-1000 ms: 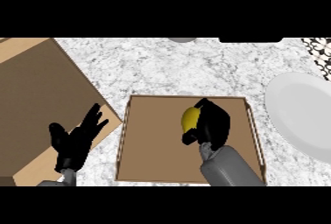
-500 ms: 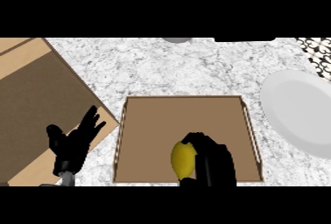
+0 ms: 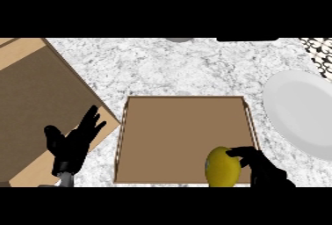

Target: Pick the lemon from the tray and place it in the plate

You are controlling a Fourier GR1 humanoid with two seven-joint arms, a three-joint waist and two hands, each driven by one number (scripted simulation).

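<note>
Two hands: both black, both come in from the view's lower edge.
right hand (image 3: 262, 169): fingers and thumb curled round the lemon, gripping it from its right side.
lemon (image 3: 220, 169): yellow, long axis roughly up-down in view, over the tray's near right corner. Its lower end is cut off by the view's edge. Can't tell if it's lifted or touching the tray floor.
tray (image 3: 182, 132): brown, shallow, thin raised rim, mid-counter.
plate (image 3: 301, 114): white, round, just beside the tray's right rim, partly out of view. The lemon is apart from it.
left hand (image 3: 71, 147): open, fingers straight and spread, pointing up, holding nothing. It rests at lower left over the board's right edge.
board (image 3: 32, 96): large brown wooden slab, lighter edge, angled, left of the tray.
counter (image 3: 182, 66): grey-white marble.
</note>
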